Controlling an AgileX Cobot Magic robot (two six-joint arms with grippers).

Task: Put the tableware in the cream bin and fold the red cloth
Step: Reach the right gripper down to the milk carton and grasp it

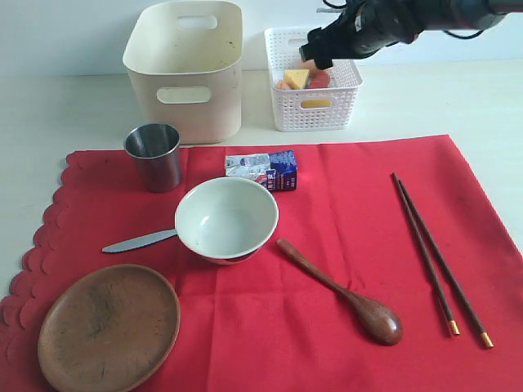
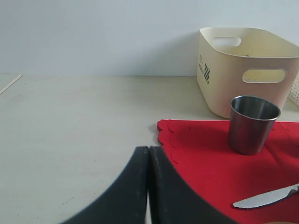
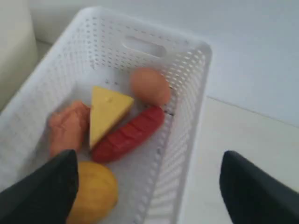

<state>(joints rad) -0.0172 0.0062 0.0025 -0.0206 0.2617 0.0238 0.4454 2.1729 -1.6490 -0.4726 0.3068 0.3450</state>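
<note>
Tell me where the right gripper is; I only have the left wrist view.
Observer: The right gripper hangs open over the white lattice basket, holding nothing.
Operator: Anything in the cream bin yet?
Observer: Nothing shows inside it in the exterior view.
Operator: What's past the butter knife?
Observer: A white bowl stands on the red cloth, hiding the knife's handle end.

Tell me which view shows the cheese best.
Right wrist view: the cheese lies close and whole in the white basket. The exterior view shows it only small, far back. The left wrist view misses it.
</note>
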